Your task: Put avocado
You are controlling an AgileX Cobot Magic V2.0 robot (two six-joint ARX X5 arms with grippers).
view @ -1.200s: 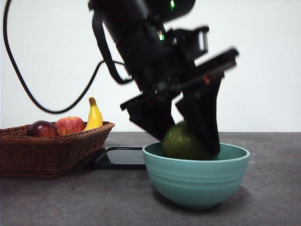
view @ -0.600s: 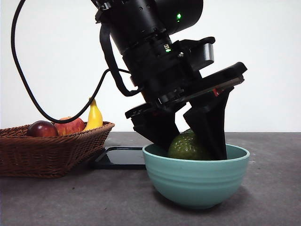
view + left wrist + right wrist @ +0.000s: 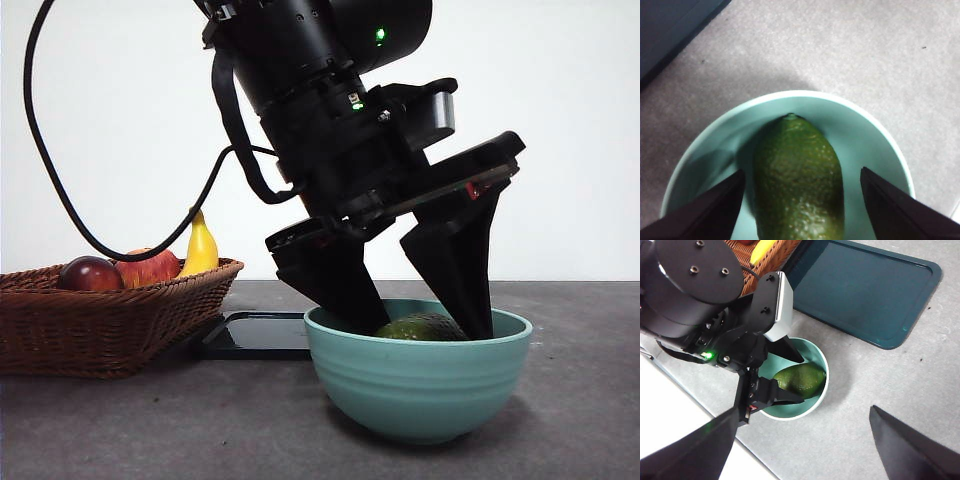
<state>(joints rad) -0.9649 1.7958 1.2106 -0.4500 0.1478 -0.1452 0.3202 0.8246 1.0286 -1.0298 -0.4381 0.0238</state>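
Lying on its side in the teal bowl, the avocado shows only its top over the rim, lower centre of the front view. The left gripper comes down from the upper centre, big and dark, its two jaws spread wide, one on each side of the fruit, w/ no clear gaps to the skin as far as this view shows. It holds nothing. Far left sits a wicker basket w/ a banana, a red-yellow apple and a dark red fruit. A dark tray lies between basket and bowl.

Left wrist view: avocado fills the centre-bottom, long axis running up the frame, stem tip toward the bowl's far wall. Both jaws rise at bottom left and bottom right, well apart from it, so the gripper is wide and empty. Skin is bumpy, matte: prob. good grip, not slippery. Fruit looks solid and fairly heavy for its size, firm but bruisable; best taken across the widest middle, moderate squeeze.

Right wrist view: bowl at centre, avocado inside, left gripper straddling it. The right gripper hangs high above the table, jaws wide at the bottom corners, holding nothing, waiting.
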